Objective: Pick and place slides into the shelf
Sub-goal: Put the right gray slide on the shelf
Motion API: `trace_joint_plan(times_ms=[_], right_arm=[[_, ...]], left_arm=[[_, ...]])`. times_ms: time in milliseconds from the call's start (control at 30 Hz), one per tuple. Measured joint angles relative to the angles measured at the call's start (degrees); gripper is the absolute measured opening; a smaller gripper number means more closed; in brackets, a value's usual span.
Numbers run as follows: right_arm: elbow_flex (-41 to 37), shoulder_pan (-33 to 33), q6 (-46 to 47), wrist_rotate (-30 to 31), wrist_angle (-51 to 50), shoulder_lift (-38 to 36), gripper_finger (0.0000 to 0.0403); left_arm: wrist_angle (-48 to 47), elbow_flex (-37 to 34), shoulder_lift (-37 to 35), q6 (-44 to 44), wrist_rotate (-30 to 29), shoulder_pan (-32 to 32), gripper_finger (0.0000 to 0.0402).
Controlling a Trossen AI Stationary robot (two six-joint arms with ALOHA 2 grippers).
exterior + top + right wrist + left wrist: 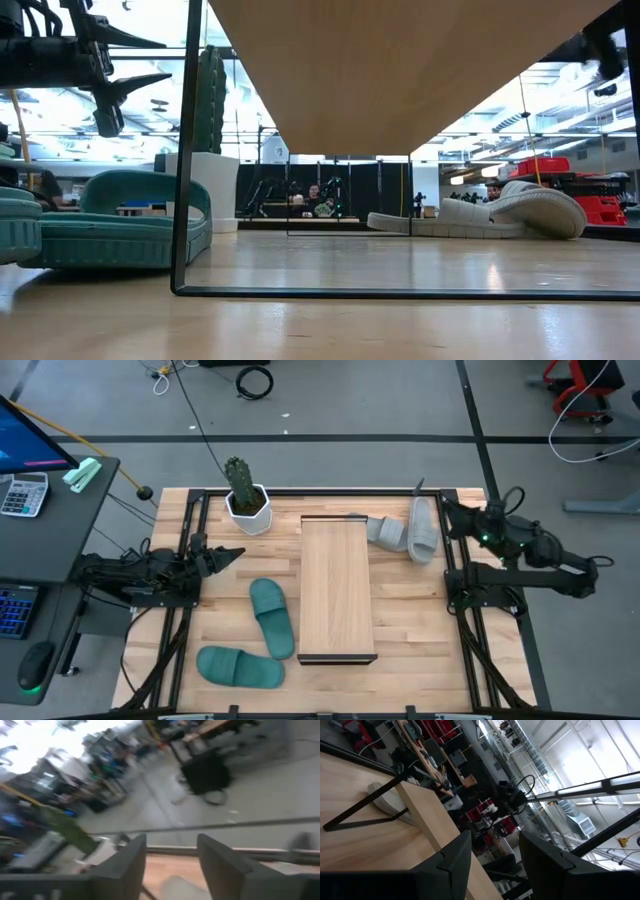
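While both arms hang back at the sides of the slatted table [400, 630], all four slides lie out on the wood, none of them under the shelf [337, 588], which stands in the middle with its plank top bare. Two teal slides sit on the left half: one [272, 617] lies just beside the shelf's left edge, the other [240, 667] lies crosswise nearer the front, its end close to the first one's. The left gripper [228, 555] hovers above the table's left part, well apart from both teal slides and pointing toward the shelf; its fingers [451, 865] stand moderately apart and hold nothing. Two grey slides lie at the shelf's far right corner, one [384, 530] close against that corner and the other [423, 528] right beside it; I cannot tell whether they touch. The right gripper [452, 513] is raised near the table's right rear edge, close to the outer grey slide but not touching it, its fingers [127, 860] parted with a clear gap and empty. A potted cactus [244, 495] stands near the back left. From table height, the space beneath the shelf looks open from front to back.
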Motion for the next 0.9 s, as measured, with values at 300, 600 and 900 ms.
trace_joint_plan(times_ms=[300,600,900], right_arm=[[16.7,-4.2,-0.1,-2.7,-22.5,14.2,0.0243],[22.0,-4.5,-4.3,-5.4,-23.8,23.2,0.0229],[22.0,-4.5,-0.9,-8.6,-23.8,25.9,0.0220]], left_arm=[[0.0,0.0,0.0,0.4,0.0,0.0,0.0172],[0.4,0.0,0.0,-0.1,0.0,0.0,0.0172],[0.7,0.0,0.0,2.9,-2.5,0.0,0.0172]])
